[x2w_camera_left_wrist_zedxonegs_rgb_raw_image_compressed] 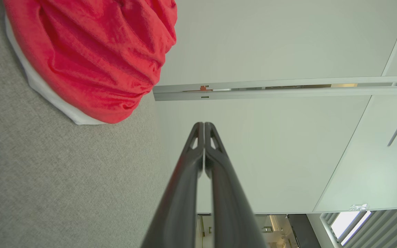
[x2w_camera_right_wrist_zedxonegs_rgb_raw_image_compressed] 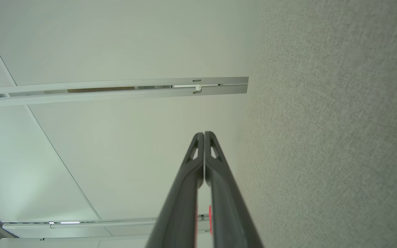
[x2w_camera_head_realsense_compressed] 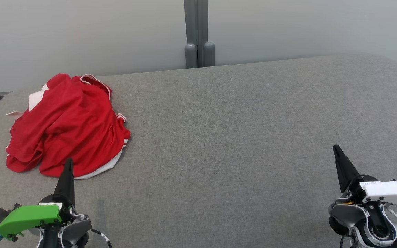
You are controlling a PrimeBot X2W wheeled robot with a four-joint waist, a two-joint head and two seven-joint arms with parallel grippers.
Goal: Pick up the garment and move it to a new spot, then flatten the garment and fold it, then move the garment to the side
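Grey padded surface (x2w_camera_head_realsense_compressed: 236, 137): one red garment (x2w_camera_head_realsense_compressed: 67, 127) (crumpled); left tool (x2w_camera_head_realsense_compressed: 68, 163), right tool (x2w_camera_head_realsense_compressed: 336, 148), both fully closed, empty.

A wide grey fabric-covered tabletop (x2w_camera_head_realsense_compressed: 240, 137) with rounded far corners spans the head view. Behind it stands a plain pale wall (x2w_camera_head_realsense_compressed: 81, 34), split by a grey vertical post (x2w_camera_head_realsense_compressed: 195, 20) that ends in two rounded grey caps (x2w_camera_head_realsense_compressed: 199, 54) at the tabletop's far edge.

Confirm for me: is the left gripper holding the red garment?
No, the left gripper is shut on nothing, its tips clear of the crumpled garment.
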